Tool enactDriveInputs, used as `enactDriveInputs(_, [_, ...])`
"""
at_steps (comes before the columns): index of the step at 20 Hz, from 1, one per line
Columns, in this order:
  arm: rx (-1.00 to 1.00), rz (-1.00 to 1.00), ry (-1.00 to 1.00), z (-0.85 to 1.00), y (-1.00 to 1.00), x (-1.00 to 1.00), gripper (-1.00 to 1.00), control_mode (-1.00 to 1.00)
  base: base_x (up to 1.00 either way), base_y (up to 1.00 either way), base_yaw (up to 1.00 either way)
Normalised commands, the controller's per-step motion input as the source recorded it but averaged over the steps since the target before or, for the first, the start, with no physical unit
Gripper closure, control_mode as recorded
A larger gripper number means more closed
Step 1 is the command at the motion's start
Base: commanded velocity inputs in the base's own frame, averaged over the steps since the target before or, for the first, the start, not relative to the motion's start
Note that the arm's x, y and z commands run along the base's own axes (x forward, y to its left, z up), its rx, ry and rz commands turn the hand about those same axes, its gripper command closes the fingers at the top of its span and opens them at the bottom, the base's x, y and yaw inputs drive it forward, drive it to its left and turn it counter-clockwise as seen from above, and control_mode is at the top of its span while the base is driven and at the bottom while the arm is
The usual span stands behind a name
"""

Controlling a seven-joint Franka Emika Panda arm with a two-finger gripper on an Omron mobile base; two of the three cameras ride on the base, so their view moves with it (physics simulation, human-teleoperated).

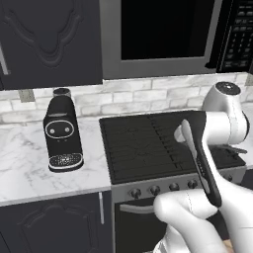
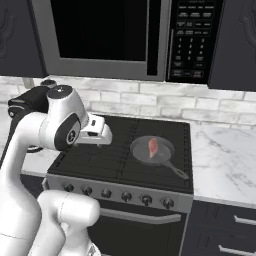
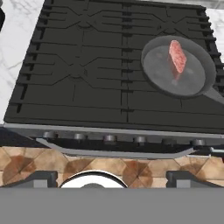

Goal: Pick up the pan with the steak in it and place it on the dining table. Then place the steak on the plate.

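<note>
Simulated kitchen, 3 camera views of 1 moment. The pan (image 2: 152, 149), round, shallow and dark grey, rests on the right half of the black stove (image 2: 125, 150), with its thin straight handle (image 2: 176, 171) pointing toward the front right corner. The steak (image 2: 153, 147), a small pinkish-red slab with lighter streaks, lies inside the pan, near the middle of its floor. In the hand view the pan (image 3: 177, 66) appears at upper right over the grate, the steak (image 3: 177, 56) on it, and the row of stove knobs (image 3: 109, 138) and the oven door handle (image 3: 118, 152) run below.

The tool (image 3: 111, 178) has its 2 dark fingertips (image 3: 41, 178) standing wide apart at the bottom corners of the hand view, with nothing between them; it hangs above the patterned floor (image 3: 26, 159) in front of the stove, well apart from the pan.

In the left base view a black coffee machine (image 1: 62, 131) stands on the white marble desk (image 1: 24, 163) to the left of the stove. A microwave (image 2: 125, 37) with a keypad is mounted above the stove, against a pale brick backsplash (image 2: 200, 107).
</note>
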Motion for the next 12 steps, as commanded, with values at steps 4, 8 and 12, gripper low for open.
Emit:
enactDriveInputs(4, [0.0,-0.01,0.0,-0.2,-0.41,-0.16,-1.0,-1.0,0.0,0.0,0.0])
enactDriveInputs(8, [0.0,-0.01,0.0,-0.14,-0.44,-0.01,-1.0,-1.0,0.0,0.0,0.0])
enactDriveInputs(12, [0.0,-0.03,0.0,-0.14,-0.49,0.0,-1.0,-1.0,0.0,0.0,0.0])
